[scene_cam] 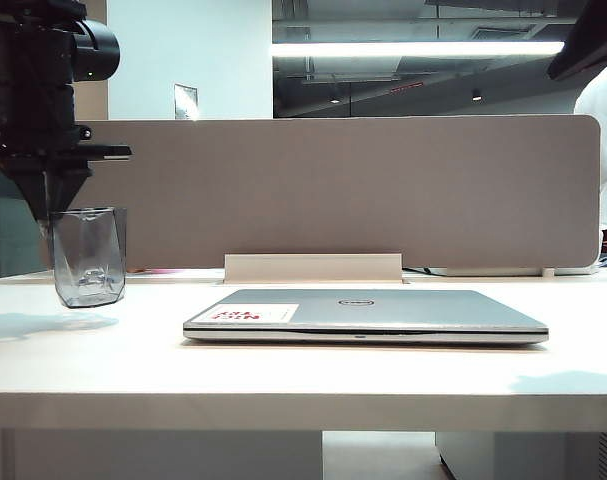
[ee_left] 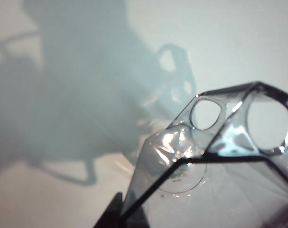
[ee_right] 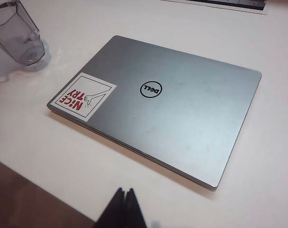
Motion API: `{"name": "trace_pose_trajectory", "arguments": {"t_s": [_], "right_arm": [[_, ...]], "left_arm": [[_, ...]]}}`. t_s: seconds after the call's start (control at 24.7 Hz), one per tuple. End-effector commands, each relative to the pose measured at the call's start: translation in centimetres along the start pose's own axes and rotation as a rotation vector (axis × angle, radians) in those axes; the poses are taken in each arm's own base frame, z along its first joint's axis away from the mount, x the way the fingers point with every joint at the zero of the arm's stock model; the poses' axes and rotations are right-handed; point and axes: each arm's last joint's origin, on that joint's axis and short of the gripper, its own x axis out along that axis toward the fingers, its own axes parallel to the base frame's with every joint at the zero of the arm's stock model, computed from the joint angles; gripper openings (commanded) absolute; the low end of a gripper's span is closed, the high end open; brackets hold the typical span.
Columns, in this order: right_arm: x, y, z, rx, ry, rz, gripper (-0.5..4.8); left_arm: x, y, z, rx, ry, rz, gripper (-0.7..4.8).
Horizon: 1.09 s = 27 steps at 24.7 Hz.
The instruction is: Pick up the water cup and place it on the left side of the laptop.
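**Inspector A:** The water cup was found held upright just above the table, well to the left of the laptop and apart from it. Was the placement judged complete?

**Inspector B:** Only in part. The cup was already at the required side of the laptop, but it had not been let go: the left gripper was seen directly above the cup, clenched on its rim. Lowering, release and withdrawal were judged to be outstanding.

**Inspector A:** And the right gripper?

**Inspector B:** It was recorded on the near side of the laptop, above the table edge, fingers pressed together with nothing between them.

**Inspector A:** What was shown by one view only?

**Inspector B:** The cup's faceted wall was seen close up in the left wrist view alone; the laptop was absent there. The lid logo and the corner sticker were legible only in the right wrist view. Whether the cup's base was fully seated on the table could be judged only from the exterior view, and it appeared not to be.
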Motion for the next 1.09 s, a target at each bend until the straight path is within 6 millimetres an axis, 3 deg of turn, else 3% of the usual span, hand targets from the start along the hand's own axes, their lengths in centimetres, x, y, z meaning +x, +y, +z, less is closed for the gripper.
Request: {"name": "trace_pose_trajectory", "arguments": {"t_s": [0.04, 0.16, 0.28, 0.57, 1.09], "right_arm": [[-0.1, 0.0, 0.2, -0.006, -0.017, 0.000, -0.06], [-0.1, 0.0, 0.2, -0.006, -0.017, 0.000, -0.06], [-0.1, 0.0, 0.2, -0.006, -0.017, 0.000, -0.06], [-0.1, 0.0, 0.3, -0.007, -0.023, 0.000, -0.06], [-0.1, 0.1, 0.4, -0.008, -0.040, 0.002, -0.06]], "left_arm": [[-0.3, -0.1, 0.1, -0.185, -0.013, -0.005, -0.06], [-0.3, -0.1, 0.1, -0.304, -0.015, -0.015, -0.06], [-0.3, -0.2, 0.2, -0.311, -0.035, -0.021, -0.06], [0.1, -0.1, 0.3, -0.212, -0.105, 0.042, -0.06], [1.2, 0.7, -1.0, -0.162, 0.001, 0.129, -0.05]]}}
